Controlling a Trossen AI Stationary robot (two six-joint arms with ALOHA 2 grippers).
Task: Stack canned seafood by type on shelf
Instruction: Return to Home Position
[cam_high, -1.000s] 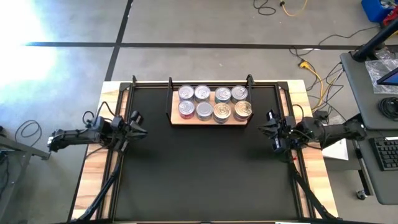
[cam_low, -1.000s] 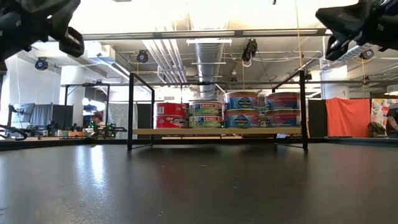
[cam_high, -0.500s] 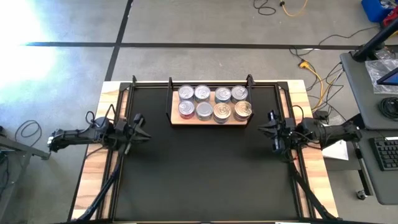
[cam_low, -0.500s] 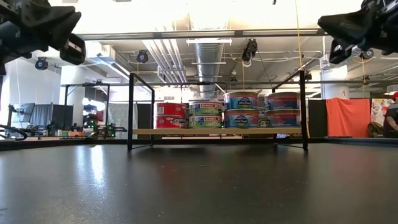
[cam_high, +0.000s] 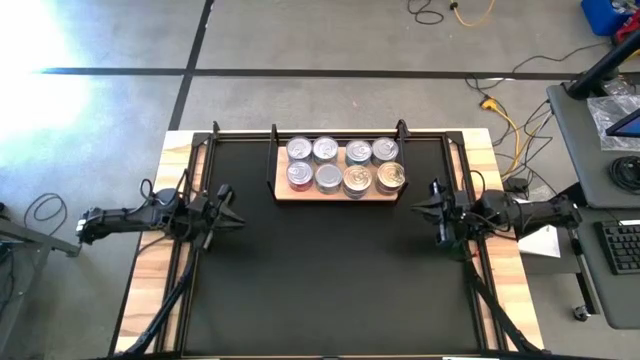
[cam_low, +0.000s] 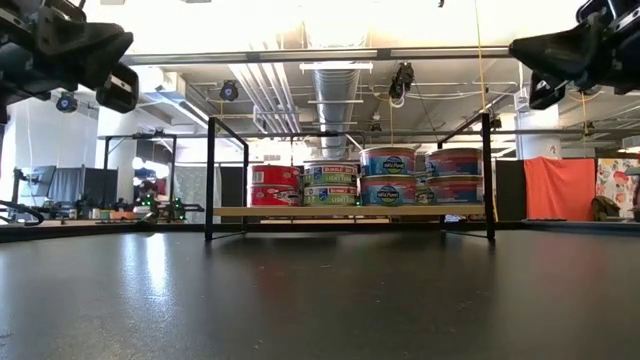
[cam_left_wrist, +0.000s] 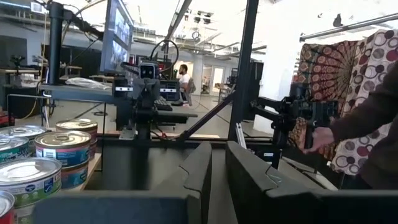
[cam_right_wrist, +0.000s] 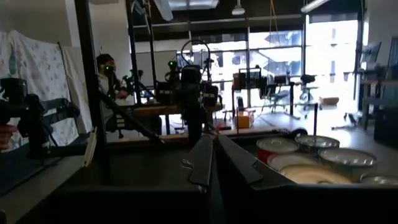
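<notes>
a: movement, only at the arms. for left gripper (cam_high: 228, 208): eased a little toward the near side, over the left edge of mat (cam_high: 320, 290), well apart from shelf (cam_high: 330, 196). for right gripper (cam_high: 434, 208): hardly shifted, hanging over the mat's right edge, raised clear of it.

b: holding anything?

a: nothing. clenched on air, both. only a thin slit between left fingers (cam_left_wrist: 198, 177) in the wrist view, right fingers (cam_right_wrist: 202, 163) pressed together at the tips.

b: and cans (cam_high: 328, 177)?

a: untouched over the last second. all on shelf, at the far middle of the mat, none seen loose on mat or counter (cam_high: 150, 290). eight tops from above, in two rows of four. stacked two high in the low view, like labels together: red pair at the left end, green-labelled pair next, two more pairs beyond to the right.

b: meaning for the job?

a: looks finished, judging by that. sorted, stacked, nothing left to fetch. reads as backing off to rest, not reaching for another can.

b: anything to watch?

a: little. upright and square as far as visible. back row mostly hidden in the low view, so cannot vouch for it. best kept wide of shelf's black frame ends while pulling back.
</notes>
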